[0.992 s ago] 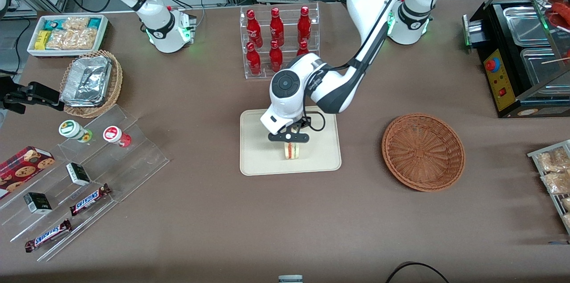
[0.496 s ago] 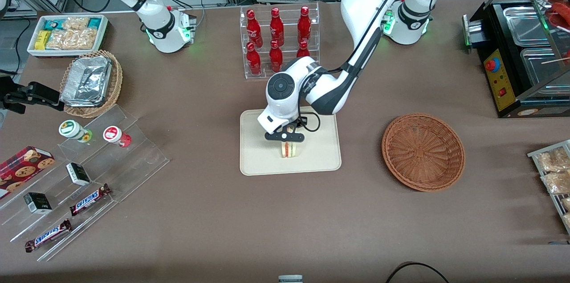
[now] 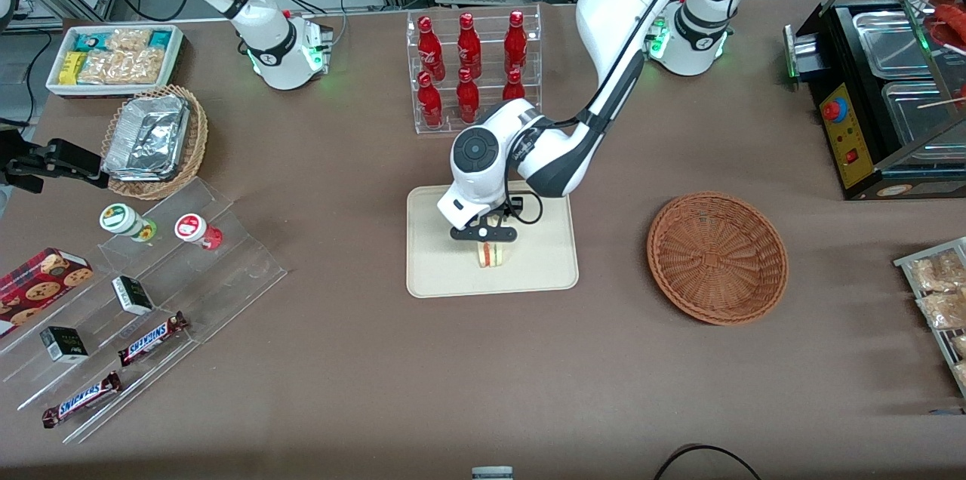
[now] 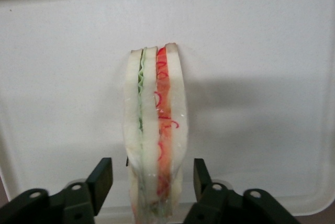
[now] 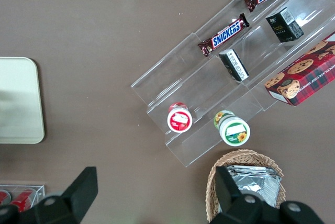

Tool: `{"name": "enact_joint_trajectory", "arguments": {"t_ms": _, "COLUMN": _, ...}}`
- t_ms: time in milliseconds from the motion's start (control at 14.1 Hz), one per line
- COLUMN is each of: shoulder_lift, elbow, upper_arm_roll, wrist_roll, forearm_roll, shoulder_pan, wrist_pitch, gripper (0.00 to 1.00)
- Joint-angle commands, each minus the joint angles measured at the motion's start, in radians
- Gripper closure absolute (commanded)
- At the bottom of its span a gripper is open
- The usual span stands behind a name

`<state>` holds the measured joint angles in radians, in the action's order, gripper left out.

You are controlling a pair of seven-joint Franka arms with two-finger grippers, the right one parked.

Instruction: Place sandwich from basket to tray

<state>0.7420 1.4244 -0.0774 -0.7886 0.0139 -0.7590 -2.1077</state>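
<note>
The sandwich (image 3: 492, 255) (image 4: 154, 130) stands on its edge on the cream tray (image 3: 438, 269) (image 4: 261, 51), its red and green filling facing the front camera. My left gripper (image 3: 485, 233) (image 4: 153, 170) hangs right over it and is open. One black finger (image 4: 104, 178) sits on each side of the wedge, with a small gap between each finger and the bread. The reddish-brown basket (image 3: 717, 257) lies empty beside the tray, toward the working arm's end of the table. A corner of the tray (image 5: 18, 101) also shows in the right wrist view.
A clear rack of red bottles (image 3: 472, 69) stands farther from the front camera than the tray. Toward the parked arm's end are an acrylic snack stand (image 3: 143, 299), a tan basket of foil containers (image 3: 155, 140) and a white snack bin (image 3: 113, 57). A black appliance (image 3: 890, 87) sits at the working arm's end.
The gripper and the sandwich shifted a little toward the parked arm's end of the tray, then stayed almost still over the last half second.
</note>
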Motion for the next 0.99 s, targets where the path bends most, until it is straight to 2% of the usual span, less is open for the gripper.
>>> {"name": "enact_joint_trajectory", "arguments": {"t_ms": 0, "shoulder_lift": -0.065, "elbow": -0.015, "upper_arm_roll": 0.013, "wrist_roll": -0.023, "forearm_roll": -0.008, "shoulder_pan": 0.0, "wrist_pitch": 0.061, "gripper": 0.01}}
{"name": "enact_joint_trajectory", "arguments": {"t_ms": 142, "shoulder_lift": -0.131, "elbow": -0.013, "upper_arm_roll": 0.019, "wrist_roll": -0.026, "forearm_roll": -0.008, "shoulder_pan": 0.004, "wrist_pitch": 0.112, "gripper": 0.01}}
{"name": "enact_joint_trajectory", "arguments": {"t_ms": 354, "shoulder_lift": -0.229, "elbow": -0.013, "upper_arm_roll": 0.027, "wrist_roll": -0.04, "forearm_roll": -0.021, "shoulder_pan": 0.075, "wrist_pitch": 0.202, "gripper": 0.01}}
{"name": "enact_joint_trajectory", "arguments": {"t_ms": 496, "shoulder_lift": -0.297, "elbow": -0.007, "upper_arm_roll": 0.036, "wrist_roll": -0.064, "forearm_roll": -0.003, "shoulder_pan": 0.079, "wrist_pitch": 0.283, "gripper": 0.0}}
{"name": "enact_joint_trajectory", "arguments": {"t_ms": 780, "shoulder_lift": -0.403, "elbow": 0.001, "upper_arm_roll": 0.123, "wrist_roll": -0.047, "forearm_roll": 0.03, "shoulder_pan": 0.113, "wrist_pitch": 0.417, "gripper": 0.01}}
{"name": "enact_joint_trajectory", "arguments": {"t_ms": 921, "shoulder_lift": -0.45, "elbow": 0.019, "upper_arm_roll": 0.139, "wrist_roll": 0.026, "forearm_roll": 0.047, "shoulder_pan": 0.139, "wrist_pitch": 0.457, "gripper": 0.0}}
